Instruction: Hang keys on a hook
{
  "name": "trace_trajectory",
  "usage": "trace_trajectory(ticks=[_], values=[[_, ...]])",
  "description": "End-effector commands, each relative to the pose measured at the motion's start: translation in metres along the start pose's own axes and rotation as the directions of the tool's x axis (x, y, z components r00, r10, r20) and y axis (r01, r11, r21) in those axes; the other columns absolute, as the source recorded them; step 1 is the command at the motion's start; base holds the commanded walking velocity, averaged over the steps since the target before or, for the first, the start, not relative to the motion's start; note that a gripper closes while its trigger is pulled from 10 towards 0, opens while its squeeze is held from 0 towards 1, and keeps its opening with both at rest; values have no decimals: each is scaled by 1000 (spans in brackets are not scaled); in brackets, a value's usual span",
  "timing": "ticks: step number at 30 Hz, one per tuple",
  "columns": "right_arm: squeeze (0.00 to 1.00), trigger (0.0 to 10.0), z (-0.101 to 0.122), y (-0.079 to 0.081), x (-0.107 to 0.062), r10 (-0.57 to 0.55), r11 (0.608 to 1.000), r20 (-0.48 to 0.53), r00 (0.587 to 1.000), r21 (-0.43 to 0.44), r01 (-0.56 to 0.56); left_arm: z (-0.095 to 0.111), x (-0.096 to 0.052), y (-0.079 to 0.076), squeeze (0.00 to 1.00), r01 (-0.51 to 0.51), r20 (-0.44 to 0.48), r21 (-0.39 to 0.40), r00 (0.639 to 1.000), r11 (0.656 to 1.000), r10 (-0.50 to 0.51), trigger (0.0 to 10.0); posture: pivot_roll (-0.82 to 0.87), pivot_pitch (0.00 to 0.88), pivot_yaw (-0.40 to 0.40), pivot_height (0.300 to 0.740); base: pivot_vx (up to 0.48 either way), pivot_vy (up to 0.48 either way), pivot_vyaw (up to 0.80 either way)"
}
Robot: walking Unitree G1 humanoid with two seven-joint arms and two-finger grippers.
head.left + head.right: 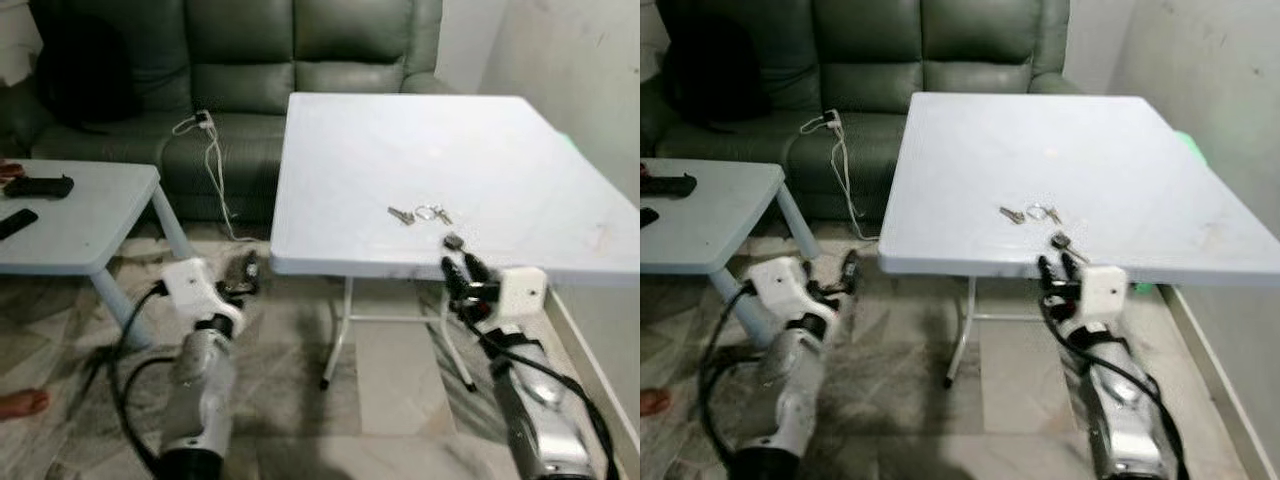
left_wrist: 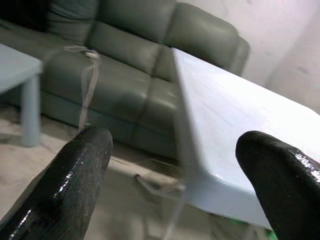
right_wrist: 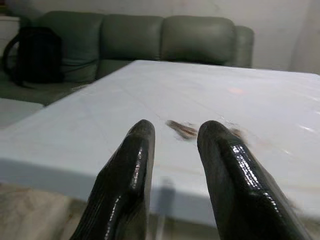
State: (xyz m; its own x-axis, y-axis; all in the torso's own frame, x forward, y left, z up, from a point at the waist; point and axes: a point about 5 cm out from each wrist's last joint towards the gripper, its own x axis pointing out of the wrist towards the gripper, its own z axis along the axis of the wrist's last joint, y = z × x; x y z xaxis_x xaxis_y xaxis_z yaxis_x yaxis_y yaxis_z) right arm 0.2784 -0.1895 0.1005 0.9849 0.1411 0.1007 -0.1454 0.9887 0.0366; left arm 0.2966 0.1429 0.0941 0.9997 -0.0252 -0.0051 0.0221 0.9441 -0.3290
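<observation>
A bunch of keys [image 1: 427,212] lies on the white folding table [image 1: 420,140], close to its front edge. A silver ring joins them, one key [image 1: 401,215] points left and a dark-headed key [image 1: 453,241] lies nearest the edge. My right gripper [image 1: 462,262] is raised at the table's front edge, just short of the dark-headed key. Its fingers [image 3: 135,165] stand a small gap apart with nothing between them. My left gripper [image 1: 243,275] is wide open, just above table height beside the table's left front corner.
A green sofa [image 1: 250,60] with a black backpack [image 1: 85,65] and a white charger cable [image 1: 210,150] stands behind. A low table [image 1: 80,215] with dark remotes is at the left. A person's foot [image 1: 20,403] rests on the floor. A wall [image 1: 580,60] runs along the right.
</observation>
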Motion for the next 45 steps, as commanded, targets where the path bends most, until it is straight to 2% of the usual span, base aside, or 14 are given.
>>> trace_trajectory(ticks=[1, 11, 19, 20, 21, 22, 26, 28, 34, 38, 42, 43, 44, 45], values=[[0, 10000, 3, 8, 4, 24, 1000, 15, 1000, 18, -24, 3, 0, 5, 0, -17, 10, 12, 1000, 1000, 17, 10000, -11, 0, -43, 740, 379, 0, 0], [0, 10000, 3, 8, 4, 26, 999, 16, 1000, 21, -26, 0, 1, 5, 0, -23, -15, 32, 1000, 999, 24, 10000, -10, 0, -43, 740, 385, 0, 0], [0, 10000, 2, 10, 3, 32, 998, 14, 999, 48, -33, 1, -1, 2, 0, -15, -6, 45, 1000, 999, 15, 10000, -7, 0, -44, 740, 0, 0, 0], [788, 10000, 2, 10, 3, 30, 998, 14, 999, 49, -30, 1, -1, 2, 0, -17, -8, 40, 1000, 999, 17, 10000, -7, 0, -44, 740, 0, 0, 0], [788, 10000, 2, 10, 3, 28, 998, 14, 1000, 49, -28, 1, -1, 2, 0, -18, -9, 35, 1000, 999, 18, 10000, -7, 0, -44, 740, 0, 0, 0], [1000, 10000, 2, 11, 3, 30, 997, 15, 999, 72, -31, 0, -1, 2, 0, -20, -13, 41, 1000, 999, 21, 10000, -6, 0, -44, 740, 0, 0, 0], [1000, 10000, 1, 11, 2, 39, 996, 12, 999, 81, -40, 1, -1, -4, 0, 14, -14, 88, 1000, 996, -13, 10000, -8, 0, -44, 740, 0, 0, 0], [1000, 10000, 1, 11, 1, 39, 996, 8, 999, 78, -40, 1, -2, -12, 0, 66, -12, 125, 998, 990, -65, 10000, -6, 0, -44, 740, 0, 0, 0], [1000, 10000, 1, 12, 0, 48, 997, 11, 999, 66, -48, -1, -5, -26, 0, 144, -18, 189, 990, 971, -143, 10000, -7, 0, -45, 740, 0, 0, 0], [1000, 10000, 1, 12, -3, 62, 995, 5, 998, 78, -62, -3, -8, -35, 0, 195, -24, 221, 981, 956, -195, 10000, -8, 0, -45, 740, 0, 0, 0], [1000, 10000, 1, 12, -4, 63, 996, -2, 998, 65, -62, -5, -9, -36, 0, 193, -30, 220, 981, 956, -191, 10000, -14, 0, -48, 740, 0, 0, 0], [247, 10000, 1, 12, -5, 70, 996, 0, 998, 59, -70, -5, -10, -36, 0, 193, -30, 217, 981, 957, -191, 10000, -15, 0, -48, 740, 0, 0, 0], [0, 10000, 1, 12, -6, 73, 995, 3, 997, 66, -73, -6, -10, -36, 0, 193, -30, 216, 981, 957, -191, 10000, -15, 0, -48, 740, 0, 0, 0], [0, 10000, 2, 12, -6, 74, 995, 7, 997, 72, -74, -6, -11, -36, 0, 192, -29, 217, 981, 957, -190, 10000, -17, 0, -50, 740, 0, 0, 0]])
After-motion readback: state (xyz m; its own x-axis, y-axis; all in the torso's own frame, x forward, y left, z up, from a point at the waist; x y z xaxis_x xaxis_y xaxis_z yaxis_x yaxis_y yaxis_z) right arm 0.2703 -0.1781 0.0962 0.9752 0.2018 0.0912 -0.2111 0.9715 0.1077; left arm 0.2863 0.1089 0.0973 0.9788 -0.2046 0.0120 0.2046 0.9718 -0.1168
